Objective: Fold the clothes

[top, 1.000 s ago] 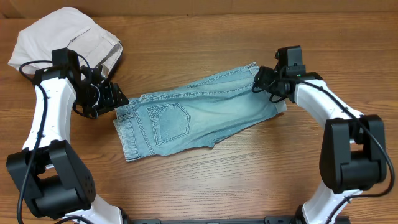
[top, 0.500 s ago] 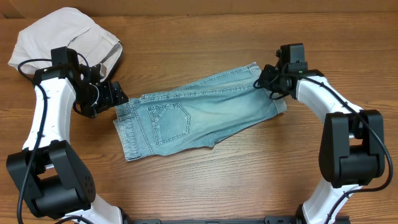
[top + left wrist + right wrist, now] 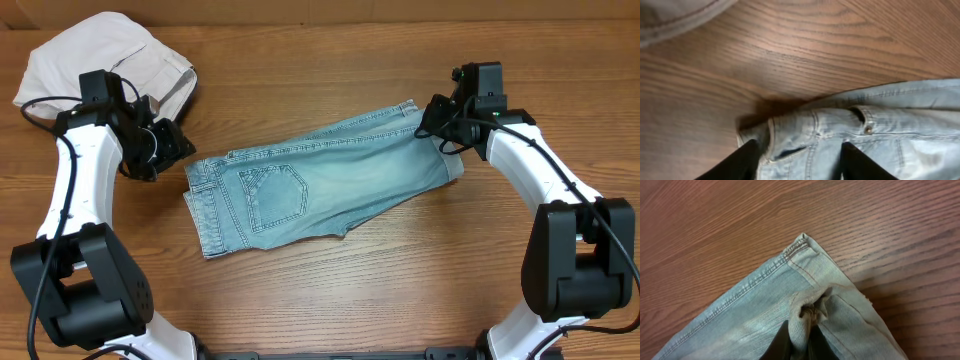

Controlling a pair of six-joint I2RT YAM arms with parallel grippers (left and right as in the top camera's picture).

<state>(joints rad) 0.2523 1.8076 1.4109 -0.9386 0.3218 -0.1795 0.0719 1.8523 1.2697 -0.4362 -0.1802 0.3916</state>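
The clothes are light blue jeans (image 3: 320,185) lying folded across the middle of the table, waistband to the left and leg hems to the right. My left gripper (image 3: 178,148) hovers at the waistband's left end. In the left wrist view its two black fingers (image 3: 747,160) stand apart over the waistband corner (image 3: 805,132), so the left gripper (image 3: 802,161) is open. My right gripper (image 3: 432,125) is at the hem's far corner. The right wrist view shows that gripper (image 3: 802,342) shut on a pinched-up ridge of denim (image 3: 807,310) just behind the hem corner (image 3: 802,242).
A pale fabric basket lies at the back left corner, just behind my left arm; its edge (image 3: 675,15) shows in the left wrist view. Bare wood table (image 3: 330,300) surrounds the jeans.
My right gripper has shut on the hem and risen slightly. My left gripper has drawn back a little to the left, away from the waistband.
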